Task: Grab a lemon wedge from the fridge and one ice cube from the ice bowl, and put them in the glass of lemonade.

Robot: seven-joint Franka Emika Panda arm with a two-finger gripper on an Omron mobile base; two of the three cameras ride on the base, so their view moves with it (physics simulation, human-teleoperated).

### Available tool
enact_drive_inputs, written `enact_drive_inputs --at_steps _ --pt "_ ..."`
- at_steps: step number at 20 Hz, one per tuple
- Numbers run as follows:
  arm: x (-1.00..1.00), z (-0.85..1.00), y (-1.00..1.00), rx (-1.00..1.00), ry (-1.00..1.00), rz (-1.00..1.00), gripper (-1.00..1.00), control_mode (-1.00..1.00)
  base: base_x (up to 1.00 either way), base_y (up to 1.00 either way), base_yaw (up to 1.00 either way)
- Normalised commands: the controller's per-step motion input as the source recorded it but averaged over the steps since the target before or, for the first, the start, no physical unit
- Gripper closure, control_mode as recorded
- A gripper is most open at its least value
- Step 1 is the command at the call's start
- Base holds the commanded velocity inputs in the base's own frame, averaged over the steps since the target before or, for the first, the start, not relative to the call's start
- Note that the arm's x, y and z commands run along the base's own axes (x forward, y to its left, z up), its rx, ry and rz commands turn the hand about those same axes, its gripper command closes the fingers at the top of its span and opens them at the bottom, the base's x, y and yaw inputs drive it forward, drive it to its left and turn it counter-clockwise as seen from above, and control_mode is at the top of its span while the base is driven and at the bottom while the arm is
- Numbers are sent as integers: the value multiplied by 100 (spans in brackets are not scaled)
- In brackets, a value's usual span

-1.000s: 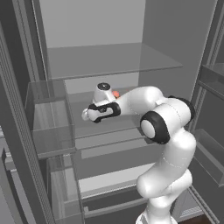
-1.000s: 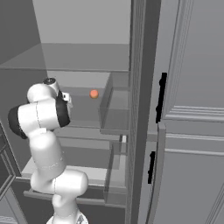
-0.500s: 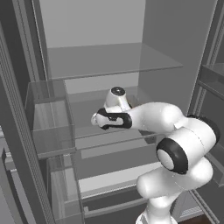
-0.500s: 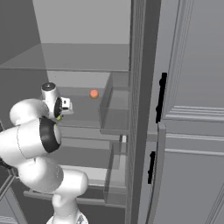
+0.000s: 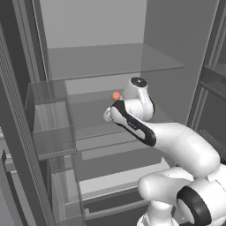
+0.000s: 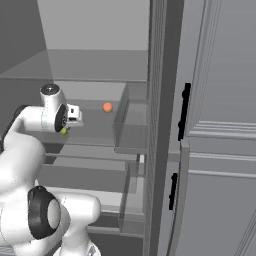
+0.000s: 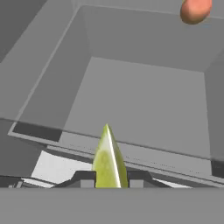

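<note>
The fridge (image 5: 110, 62) stands open, with glass shelves and door bins. My gripper (image 7: 109, 177) is shut on a yellow-green lemon wedge (image 7: 108, 159), whose tip points up between the two dark fingertips (image 7: 84, 176). In the right base view the lemon wedge (image 6: 64, 131) shows as a small yellow speck just under the hand (image 6: 73, 114). In the left base view the hand (image 5: 108, 115) hovers over the middle glass shelf inside the fridge. The ice bowl and the glass of lemonade are out of view.
A small orange round fruit (image 5: 115, 95) (image 6: 107, 107) (image 7: 195, 9) lies on the shelf behind the hand. A clear door bin (image 5: 48, 119) hangs at the left. Pale panelled cabinets with black handles (image 6: 184, 112) stand to the right of the fridge door edge (image 6: 160, 125).
The arm's elbow has swung down and toward the cameras. The hand has stayed over the middle shelf, drifting slightly right, with the wedge still between its fingers.
</note>
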Motion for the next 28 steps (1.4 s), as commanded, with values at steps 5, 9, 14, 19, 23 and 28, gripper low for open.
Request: enact_drive_inputs --at_steps 5,9,14,19,23,28 --pt "-100 93 -42 0 4 -4 100 -100 0 0 0" --pt "-100 52 -41 0 3 -5 100 -100 0 0 0" --pt "-91 17 -23 0 -1 -2 100 -100 0 0 0" --pt "-3 0 0 0 0 0 100 -100 0 0 0" --pt "-5 0 0 0 0 0 100 100 -20 -1 -1" --pt "0 0 0 0 0 0 100 100 -100 -1 -3"
